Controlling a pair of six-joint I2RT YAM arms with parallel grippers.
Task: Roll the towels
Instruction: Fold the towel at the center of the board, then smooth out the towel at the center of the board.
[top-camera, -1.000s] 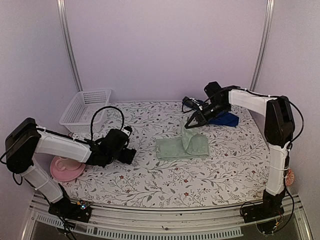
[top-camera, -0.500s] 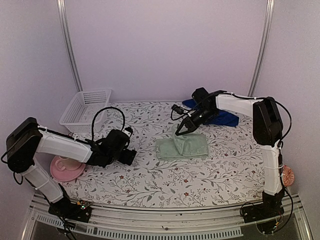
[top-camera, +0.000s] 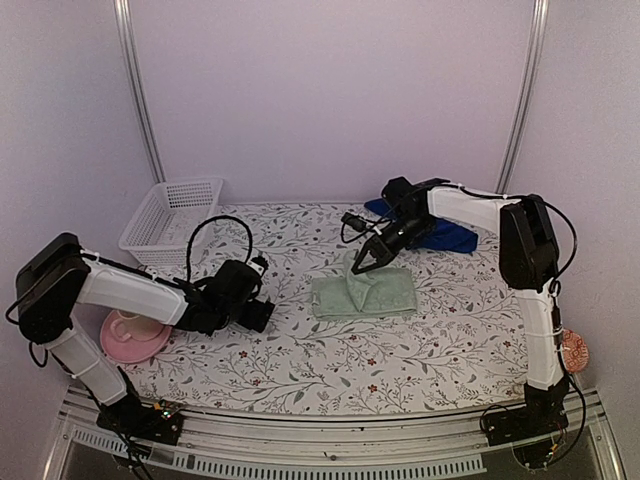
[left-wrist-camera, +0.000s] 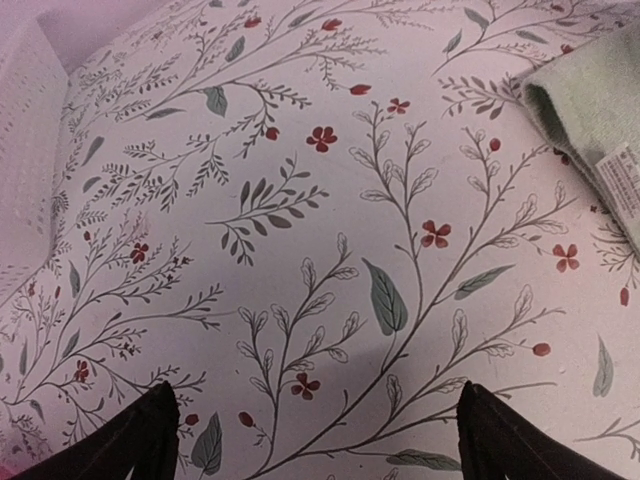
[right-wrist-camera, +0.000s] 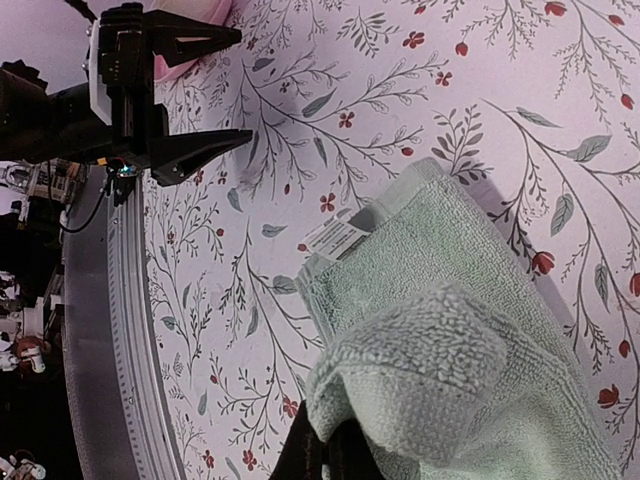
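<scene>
Two towels on the flowered tabletop (top-camera: 400, 350). Green towel (top-camera: 385, 295) mid-table, long axis left to right, one fold pinched up by the clamped right pincer (top-camera: 362, 265). Blue towel (top-camera: 450, 238) bunched at far right, behind that arm. Left pincer (top-camera: 260, 312) spread wide, holding nothing, apart to the left.
</scene>
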